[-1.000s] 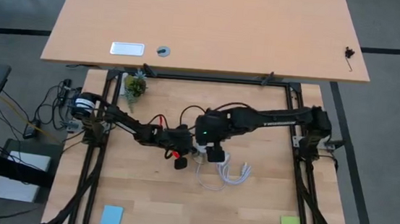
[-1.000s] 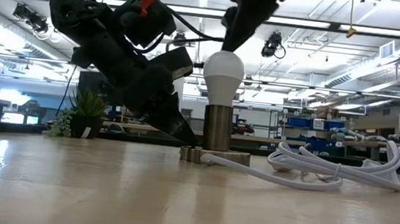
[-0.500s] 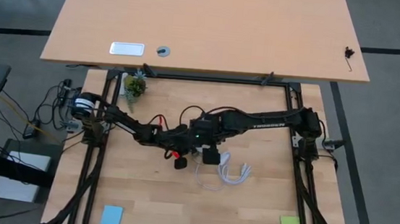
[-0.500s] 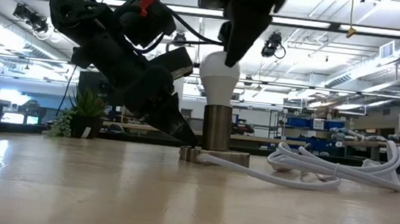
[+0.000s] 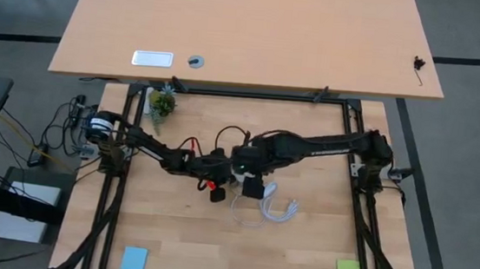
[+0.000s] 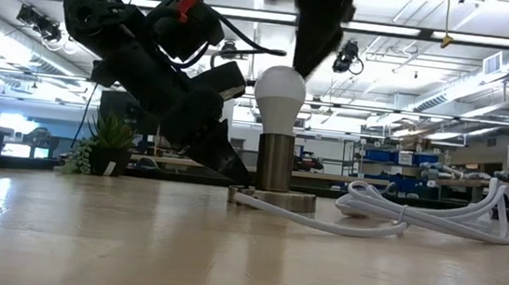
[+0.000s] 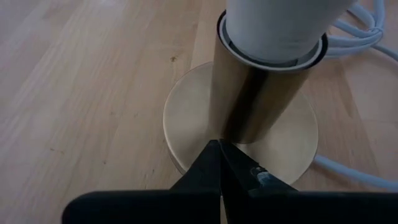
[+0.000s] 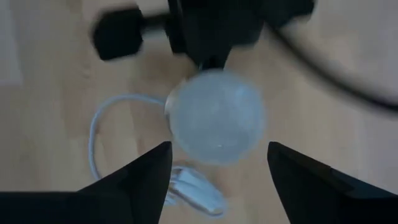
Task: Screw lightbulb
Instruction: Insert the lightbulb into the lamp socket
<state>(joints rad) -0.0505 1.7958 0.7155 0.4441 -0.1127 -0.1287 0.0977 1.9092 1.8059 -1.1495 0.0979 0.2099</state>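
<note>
Wooden desk [image 6: 86,239] carries a brass lamp base [image 6: 272,199], pinned by the clenched left gripper [image 7: 219,163] at its 9 o'clock edge. White lightbulb [image 6: 280,93] sits upright in the socket; the right gripper [image 8: 217,163], released, has lifted off it, likely regrasping for another turn.

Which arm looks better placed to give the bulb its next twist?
The right. Its end effector hangs open directly above the lightbulb, fingers either side. The left end effector is shut, its tip pressed down on the brass base, apparently steadying it.
</note>
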